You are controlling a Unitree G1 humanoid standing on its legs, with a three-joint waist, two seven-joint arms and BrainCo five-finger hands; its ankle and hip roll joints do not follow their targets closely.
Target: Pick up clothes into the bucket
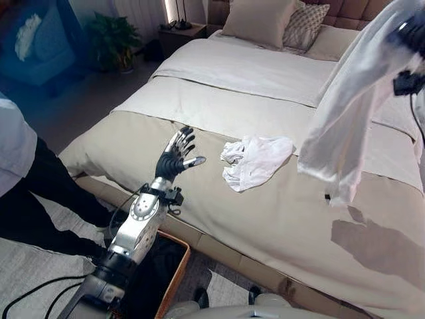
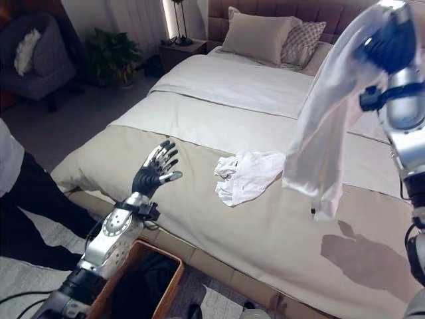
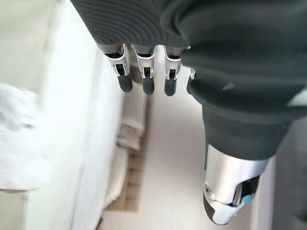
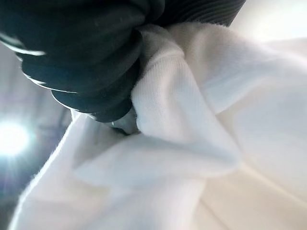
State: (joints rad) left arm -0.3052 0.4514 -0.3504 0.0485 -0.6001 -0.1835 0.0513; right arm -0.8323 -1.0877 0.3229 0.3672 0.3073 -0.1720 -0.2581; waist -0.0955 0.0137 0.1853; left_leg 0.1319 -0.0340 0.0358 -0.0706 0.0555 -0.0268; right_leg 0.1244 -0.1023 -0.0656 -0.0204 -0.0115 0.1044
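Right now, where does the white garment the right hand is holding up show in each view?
Left eye view: garment hangs at upper right, off the bed.
Right eye view: garment hangs at right, below the right hand.
Left wrist view: cannot tell; a white blur sits at one edge.
Right wrist view: garment bunched against the hand's dark cover.
Shared landmark: crumpled cloth on the bed.

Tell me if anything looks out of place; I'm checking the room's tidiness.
A crumpled white garment lies on the otherwise smooth bed. The right hand holds a white shirt up over the bed. The left hand hovers open beside the bed edge.
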